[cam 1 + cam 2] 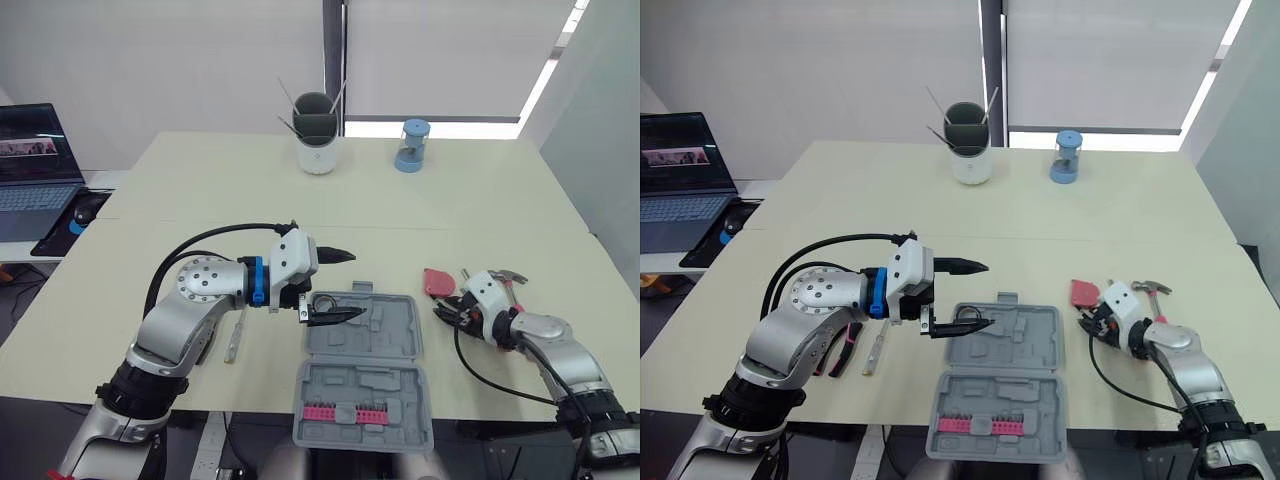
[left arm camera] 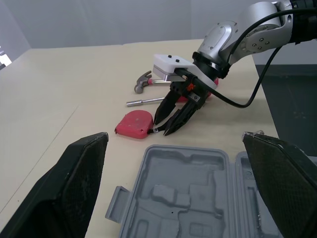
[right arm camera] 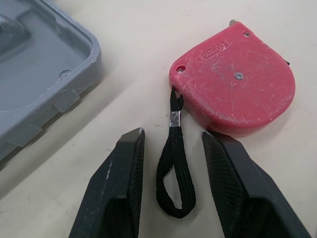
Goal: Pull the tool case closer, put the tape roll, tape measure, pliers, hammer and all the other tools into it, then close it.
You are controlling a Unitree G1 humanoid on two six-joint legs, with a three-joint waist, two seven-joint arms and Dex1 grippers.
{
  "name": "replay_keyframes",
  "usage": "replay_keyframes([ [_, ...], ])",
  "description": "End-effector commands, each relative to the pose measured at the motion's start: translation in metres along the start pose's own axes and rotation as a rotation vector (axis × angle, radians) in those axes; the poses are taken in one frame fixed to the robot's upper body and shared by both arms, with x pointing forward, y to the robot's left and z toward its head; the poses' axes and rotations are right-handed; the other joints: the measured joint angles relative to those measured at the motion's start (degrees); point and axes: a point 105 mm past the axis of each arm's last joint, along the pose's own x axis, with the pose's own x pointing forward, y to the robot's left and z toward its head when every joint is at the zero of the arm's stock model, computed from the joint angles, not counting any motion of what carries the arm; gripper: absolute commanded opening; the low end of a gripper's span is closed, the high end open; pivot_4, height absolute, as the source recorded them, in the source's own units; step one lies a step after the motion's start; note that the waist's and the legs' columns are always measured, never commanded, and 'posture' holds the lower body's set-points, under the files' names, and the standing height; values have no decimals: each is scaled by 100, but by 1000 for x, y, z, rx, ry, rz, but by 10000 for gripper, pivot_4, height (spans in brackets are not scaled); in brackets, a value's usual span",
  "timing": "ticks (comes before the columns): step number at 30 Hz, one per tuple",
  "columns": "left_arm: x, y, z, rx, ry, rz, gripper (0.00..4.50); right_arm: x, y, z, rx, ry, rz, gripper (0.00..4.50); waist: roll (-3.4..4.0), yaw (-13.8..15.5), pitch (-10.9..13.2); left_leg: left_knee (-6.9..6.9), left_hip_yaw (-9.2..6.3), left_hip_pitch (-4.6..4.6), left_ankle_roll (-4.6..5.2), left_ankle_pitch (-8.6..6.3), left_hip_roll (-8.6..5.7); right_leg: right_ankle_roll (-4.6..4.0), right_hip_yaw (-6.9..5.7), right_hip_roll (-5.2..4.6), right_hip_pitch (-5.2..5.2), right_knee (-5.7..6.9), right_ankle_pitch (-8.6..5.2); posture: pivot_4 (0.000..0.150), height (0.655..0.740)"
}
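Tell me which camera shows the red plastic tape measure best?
The right wrist view: the red plastic tape measure lies close up, its black strap between the fingers of the open right gripper. The left wrist view shows it smaller, beyond the grey plastic tool case; the eye views, a small red shape.

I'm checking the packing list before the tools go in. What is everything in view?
Table: one, cream, under everything.
Tool case: one, grey, open, near edge, centre.
Bit row: one, pink, case's near half.
Tape measure: one, red, black strap, right of the case.
Hammer: one, metal head, right of the tape measure.
Metal rod: one, silver, by the hammer.
Pliers: one, red-black handles, left of the case.
Slim tool: one, pale, left of the case.
Cup: one, grey-white, holding sticks, far centre.
Container: one, blue, right of the cup.
Laptop: one, open, far left.
Left gripper: black fingers open, over the case's left end.
Right gripper: fingers open, astride the strap.
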Motion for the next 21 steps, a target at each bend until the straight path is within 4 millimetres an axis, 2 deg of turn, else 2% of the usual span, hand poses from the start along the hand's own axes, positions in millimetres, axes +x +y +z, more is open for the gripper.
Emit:
replay_keyframes([
  [1,2,-1,10,47,-21,-7,45000,1,2,11,-9,-28,3,19830,0,-3,0,0,0,0,0,0,0,0,0,0,0,0,0,1500,7400],
  [9,2,-2,11,50,-20,-11,45000,0,9,17,15,-38,9,19830,0,-2,0,0,-6,-3,0,0,-1,0,1,-1,0,0,0,1500,7400],
  [18,4,1,13,59,-17,-16,45000,4,7,16,52,-35,-17,19830,0,-1,0,0,-6,-3,0,0,-2,0,0,-1,0,0,0,1500,7400],
  [21,5,0,13,59,-18,-19,45000,4,3,15,67,-35,-42,14200,0,-5,0,0,-5,-2,0,0,-1,0,0,0,0,0,0,1500,7400],
])
